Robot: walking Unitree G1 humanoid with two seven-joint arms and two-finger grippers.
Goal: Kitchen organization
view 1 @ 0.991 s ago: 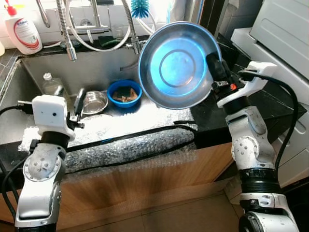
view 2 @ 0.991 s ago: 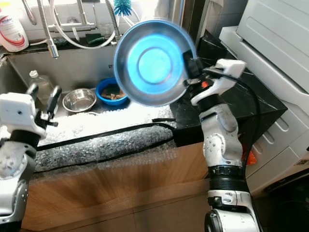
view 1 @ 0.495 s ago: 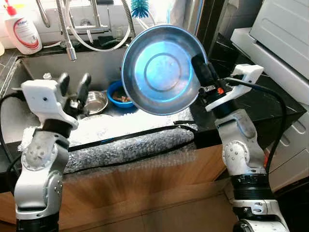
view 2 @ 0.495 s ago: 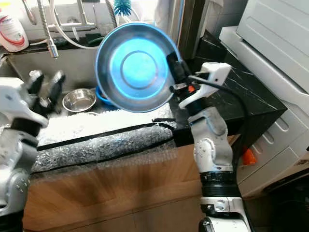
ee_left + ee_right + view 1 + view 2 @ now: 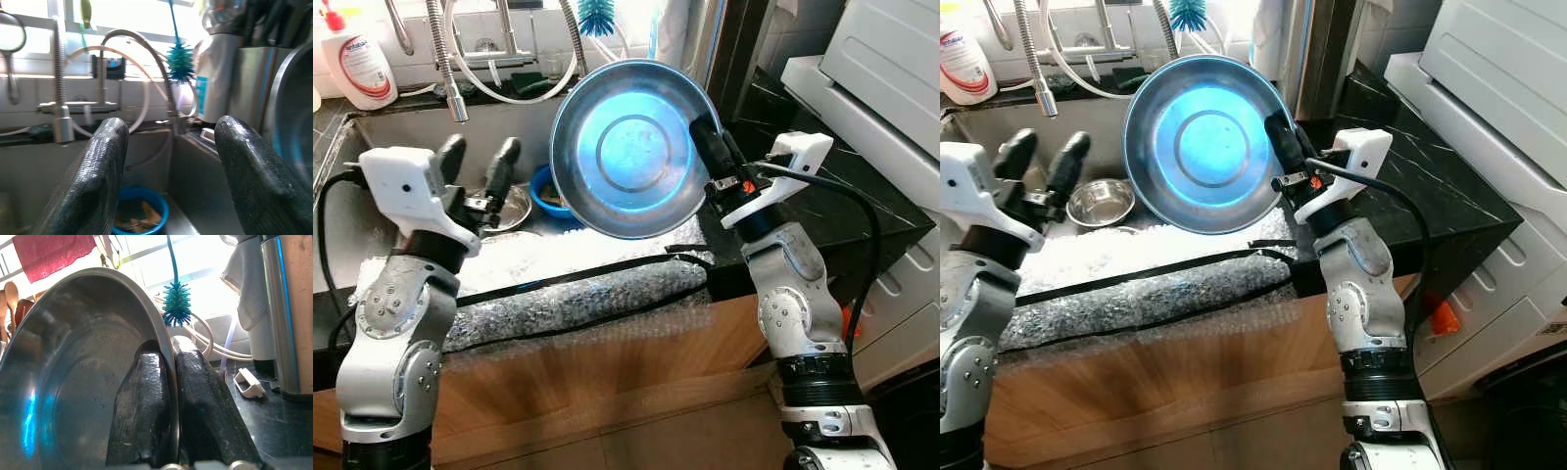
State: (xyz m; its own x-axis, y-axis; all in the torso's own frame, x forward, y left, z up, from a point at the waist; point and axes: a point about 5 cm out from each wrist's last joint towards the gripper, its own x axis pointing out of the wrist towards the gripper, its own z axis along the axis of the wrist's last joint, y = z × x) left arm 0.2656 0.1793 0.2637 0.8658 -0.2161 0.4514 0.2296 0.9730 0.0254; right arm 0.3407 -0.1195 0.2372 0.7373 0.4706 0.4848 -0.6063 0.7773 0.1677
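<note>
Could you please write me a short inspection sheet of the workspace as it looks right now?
Surface: black counter beside a steel sink; bubble wrap along the front edge.
Job's things: large steel pan, held on edge above the sink.
Clutter: small steel bowl, blue bowl, soap bottle, teal brush.
Grippers: right gripper shut on the pan's rim; left gripper open above the sink.
Cables: black cable on the right arm; black strip across the bubble wrap.
Surroundings: faucet, white appliance.
</note>
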